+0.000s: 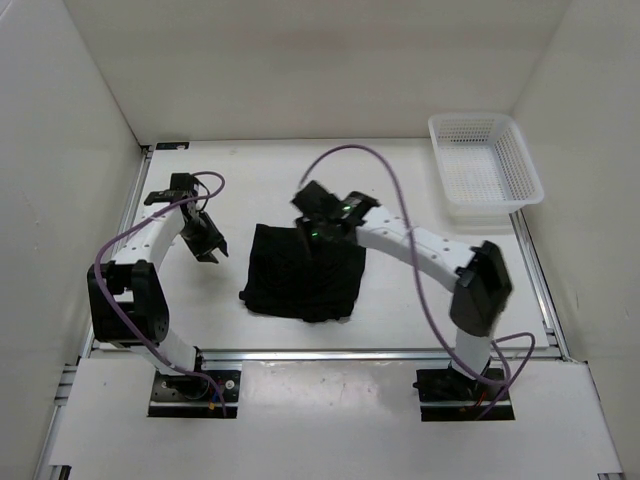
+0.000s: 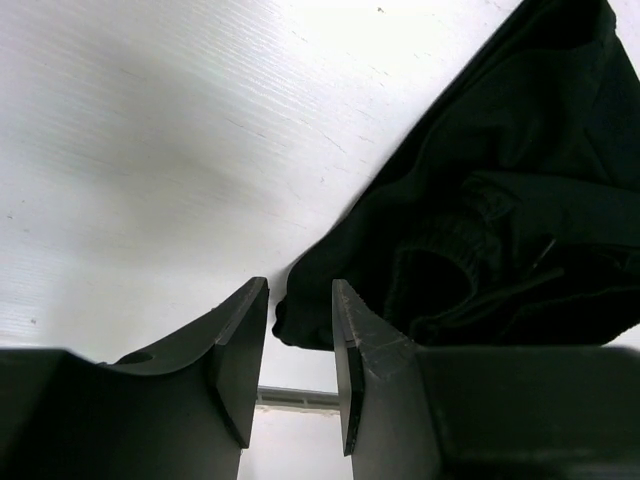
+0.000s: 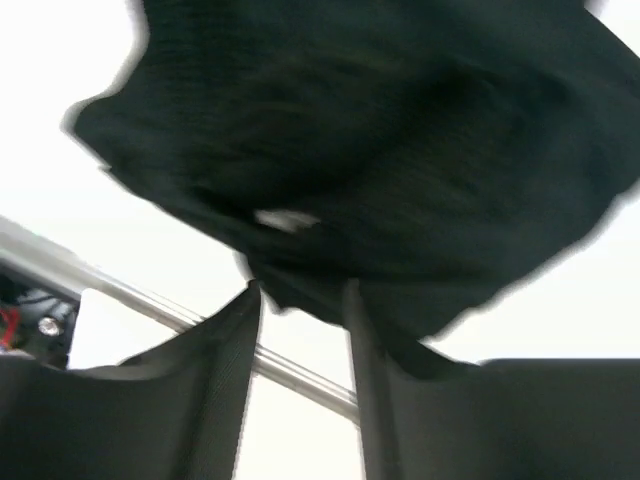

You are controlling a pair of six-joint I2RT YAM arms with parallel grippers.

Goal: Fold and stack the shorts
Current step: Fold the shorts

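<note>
The black shorts (image 1: 305, 272) lie folded into a rough rectangle in the middle of the table. My left gripper (image 1: 208, 248) hangs just left of them, open and empty. In the left wrist view the shorts (image 2: 500, 200) fill the right side, and their near corner lies just beyond the open gripper (image 2: 300, 292). My right gripper (image 1: 316, 226) is over the far edge of the shorts. The right wrist view is blurred: the shorts (image 3: 380, 150) spread beyond the gripper (image 3: 300, 295). Its jaws stand apart, with table showing between them.
A white mesh basket (image 1: 485, 165) stands at the back right corner. White walls enclose the table on three sides. A metal rail (image 1: 320, 352) runs along the near edge, by the arm bases.
</note>
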